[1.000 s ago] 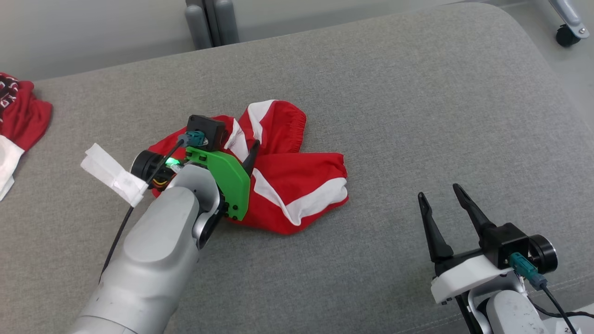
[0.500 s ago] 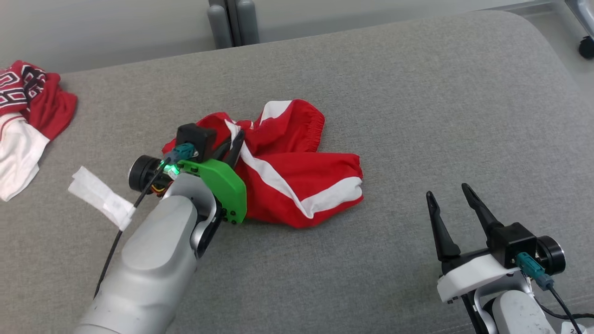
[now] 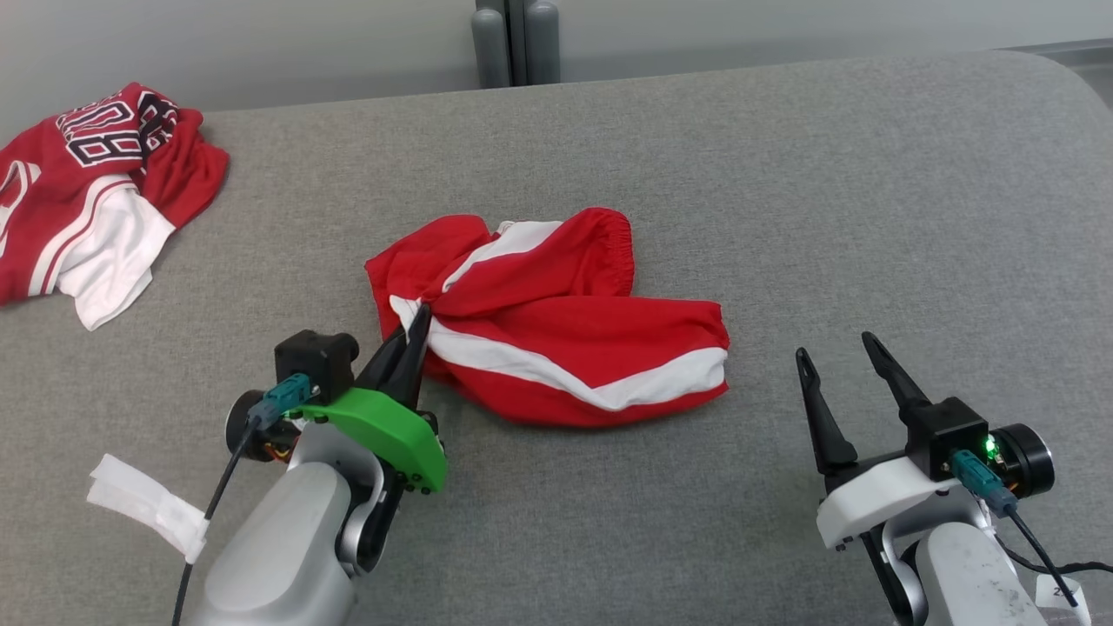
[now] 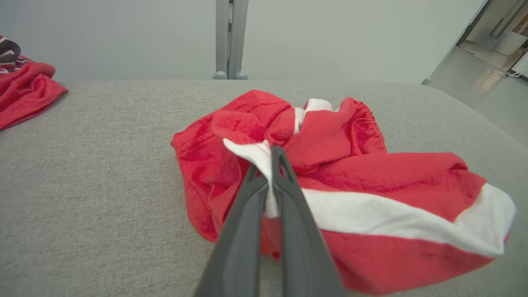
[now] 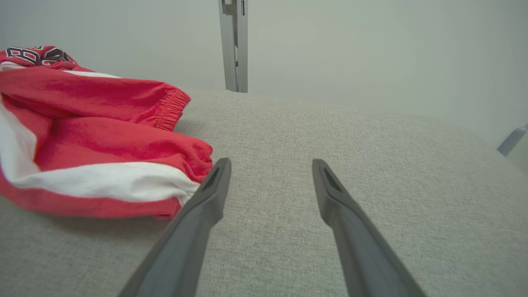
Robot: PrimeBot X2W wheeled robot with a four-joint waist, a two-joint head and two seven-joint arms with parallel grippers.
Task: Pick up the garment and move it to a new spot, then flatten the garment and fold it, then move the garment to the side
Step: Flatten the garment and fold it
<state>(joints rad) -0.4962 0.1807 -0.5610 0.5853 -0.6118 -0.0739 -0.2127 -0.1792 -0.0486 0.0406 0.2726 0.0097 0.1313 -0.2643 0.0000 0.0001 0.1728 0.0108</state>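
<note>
A crumpled red garment (image 3: 565,348) with white stripes is seen lying near the middle of a grey padded surface (image 3: 869,191). Its long axis is laid across the head view, slanting slightly from upper left down to lower right. A gathered elastic edge (image 3: 619,248) is turned toward the far side, and the broad white-banded end (image 3: 696,369) is pointed toward the robot's right.

The left claw (image 3: 416,326) is closed tightly on a white fold at the garment's left end. In the left wrist view the two dark fingers (image 4: 247,214) are pressed together with the white cloth pinched between them, and the pinched fold is drawn up a little above the rest of the garment (image 4: 350,173).

The right claw (image 3: 834,345) is held with its fingers spread wide and nothing between them, just beside the garment's right end but apart from it. In the right wrist view the right claw (image 5: 271,161) is seen over bare grey fabric, with the garment (image 5: 103,140) to the left of its fingers.

A second red and white garment (image 3: 87,209) with printed numerals is heaped at the far left edge of the surface, well apart from the first.
</note>
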